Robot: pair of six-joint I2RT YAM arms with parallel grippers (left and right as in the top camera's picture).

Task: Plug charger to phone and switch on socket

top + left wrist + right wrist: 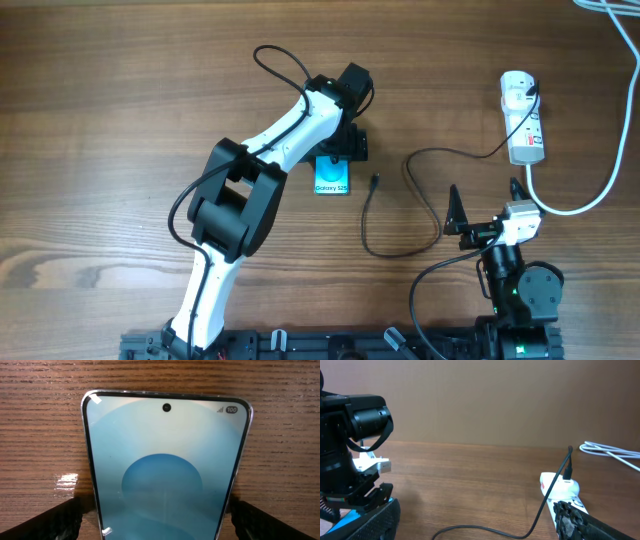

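The phone (332,180) lies flat on the wooden table with its teal screen up; it fills the left wrist view (165,470). My left gripper (346,148) is low over the phone's far end, open, with a finger on each side (157,522) and a small gap to each edge. The charger's black cable (425,205) runs from the white socket (523,118) in loops, and its connector tip (374,181) lies free just right of the phone. My right gripper (487,202) is open and empty near the front right. In its view (475,510) the cable (485,531) and the socket (559,485) show.
A thick white cord (600,195) curves from the socket round the right side to the far right corner. The arm bases stand at the front edge (350,345). The left arm's wrist (350,445) fills the left of the right wrist view.
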